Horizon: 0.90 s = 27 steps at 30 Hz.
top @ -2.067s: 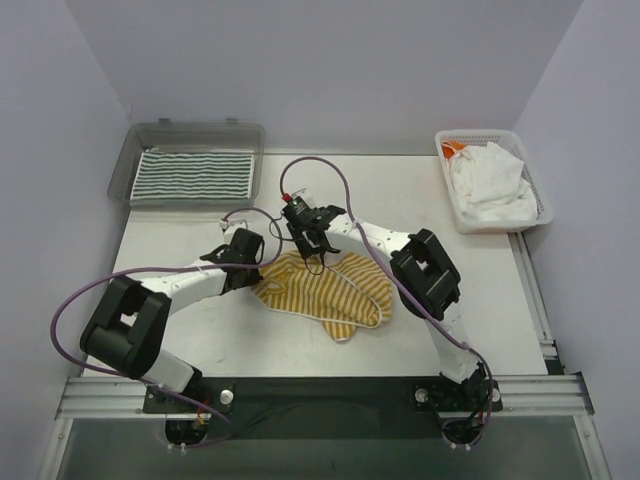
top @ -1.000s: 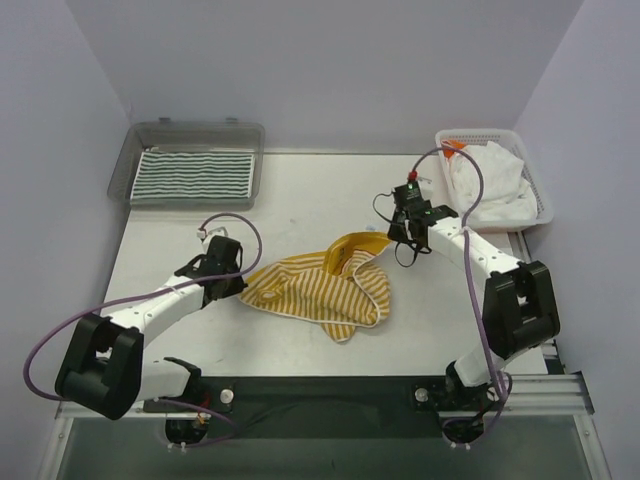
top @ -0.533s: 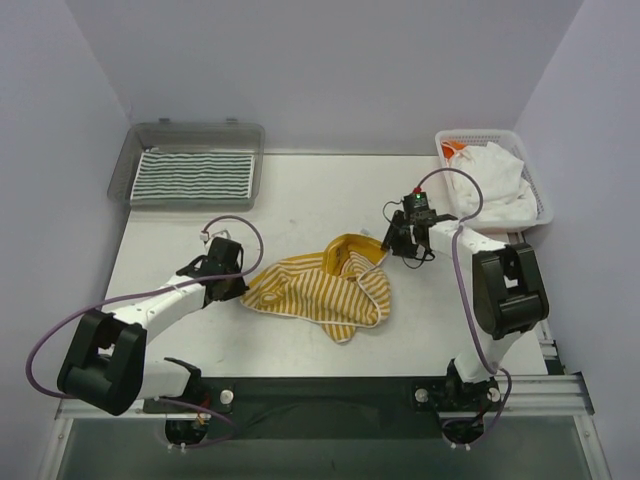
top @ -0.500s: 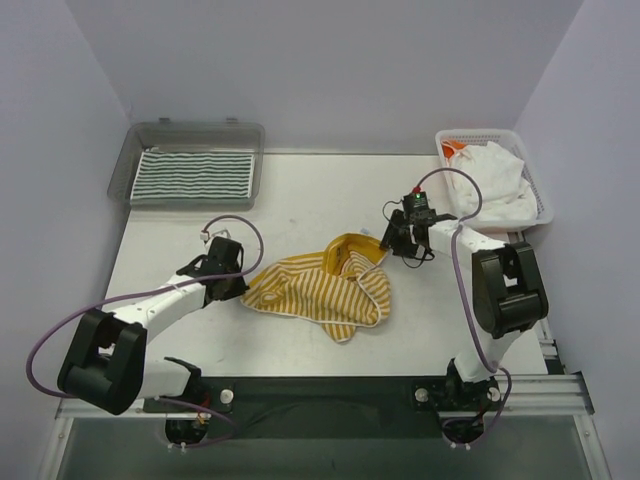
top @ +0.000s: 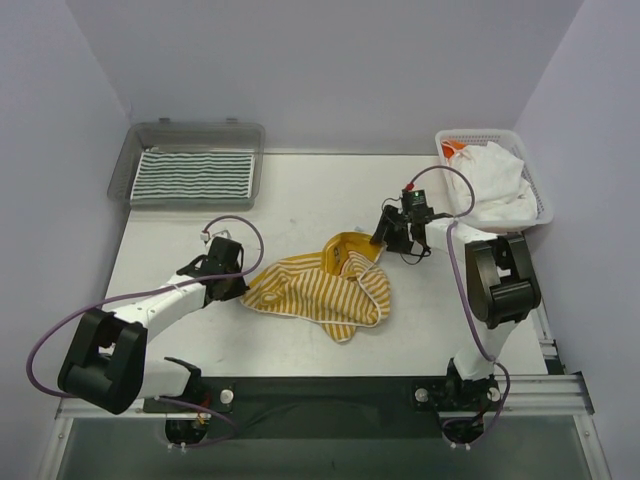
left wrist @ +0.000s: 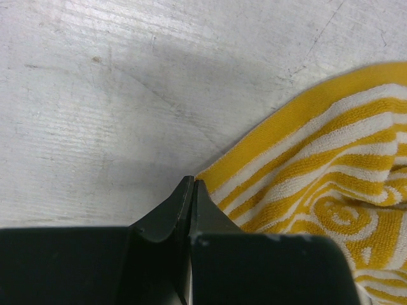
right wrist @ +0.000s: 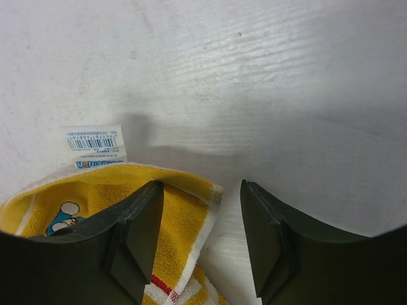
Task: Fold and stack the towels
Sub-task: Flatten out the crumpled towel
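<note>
White table (top: 300, 195): left gripper (left wrist: 191, 185) clamps yellow towel (top: 320, 290) at its left corner; right gripper (right wrist: 198, 188) gapes empty over the upper-right corner.

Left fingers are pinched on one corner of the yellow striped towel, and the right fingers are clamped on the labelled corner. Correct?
No. The right fingers stand open, with the labelled corner of the yellow striped towel lying loose between them; the right wrist view shows it. The left fingers are pinched on their corner.
</note>
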Each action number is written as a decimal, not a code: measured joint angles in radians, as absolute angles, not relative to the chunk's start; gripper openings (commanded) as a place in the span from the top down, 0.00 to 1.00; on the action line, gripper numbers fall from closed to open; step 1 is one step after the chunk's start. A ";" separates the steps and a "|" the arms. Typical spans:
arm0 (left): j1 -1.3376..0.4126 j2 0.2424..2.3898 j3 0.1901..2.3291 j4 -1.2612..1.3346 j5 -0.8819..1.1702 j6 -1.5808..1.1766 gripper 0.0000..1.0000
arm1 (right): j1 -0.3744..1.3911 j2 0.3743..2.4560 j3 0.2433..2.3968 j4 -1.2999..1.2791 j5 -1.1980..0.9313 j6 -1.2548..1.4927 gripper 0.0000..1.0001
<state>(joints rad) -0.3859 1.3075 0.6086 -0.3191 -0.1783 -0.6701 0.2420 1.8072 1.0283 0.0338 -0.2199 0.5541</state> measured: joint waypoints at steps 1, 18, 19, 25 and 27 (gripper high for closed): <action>-0.386 1.308 0.609 -0.319 -0.178 -0.670 0.98 | 0.237 1.810 1.028 0.051 -0.243 0.544 0.48; -0.371 1.311 0.608 -0.325 -0.175 -0.669 1.00 | 0.190 1.844 1.002 0.174 -0.445 0.482 1.00; -0.358 1.309 0.611 -0.333 -0.172 -0.665 1.00 | 0.189 1.838 1.002 0.167 -0.445 0.479 1.00; -0.161 1.271 0.722 -0.435 -0.141 -0.612 1.00 | 0.156 1.762 1.139 0.039 -0.386 0.443 1.00; -0.074 1.254 0.804 -0.477 -0.121 -0.591 1.00 | 0.137 1.756 1.256 -0.012 -0.359 0.438 1.00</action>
